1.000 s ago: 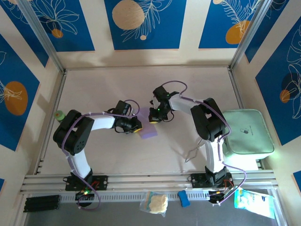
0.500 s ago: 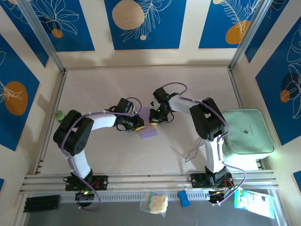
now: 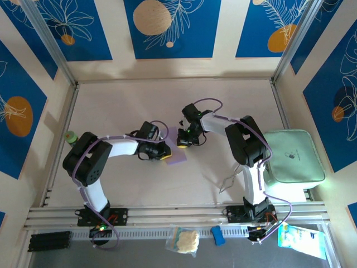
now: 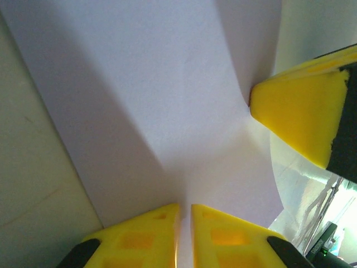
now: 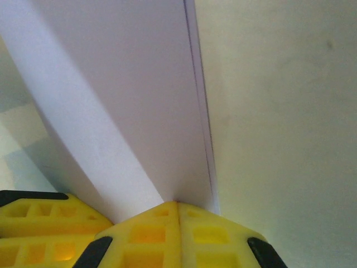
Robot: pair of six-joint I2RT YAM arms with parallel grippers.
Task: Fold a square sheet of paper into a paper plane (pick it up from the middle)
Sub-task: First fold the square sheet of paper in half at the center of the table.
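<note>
We are seeing one square sheet of paper (image 3: pixel 178 157), folded, sitting mid-table (image 3: pixel 111 106), well apart from the walls and from the one mint-green tray (image 3: pixel 293 159). Two grippers are meeting on it: the left gripper (image 4: pixel 185 207) is resting on the sheet, slightly open, and the right gripper (image 5: pixel 178 204) is clamping tight on the layered edge.

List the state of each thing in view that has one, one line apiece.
square sheet of paper: bent, layers doubled along one edge, pinched by the right claw.
left claw: slightly open on the sheet.
right claw: shut on the sheet's doubled edge.
mint-green tray: lying flat, untouched.
</note>
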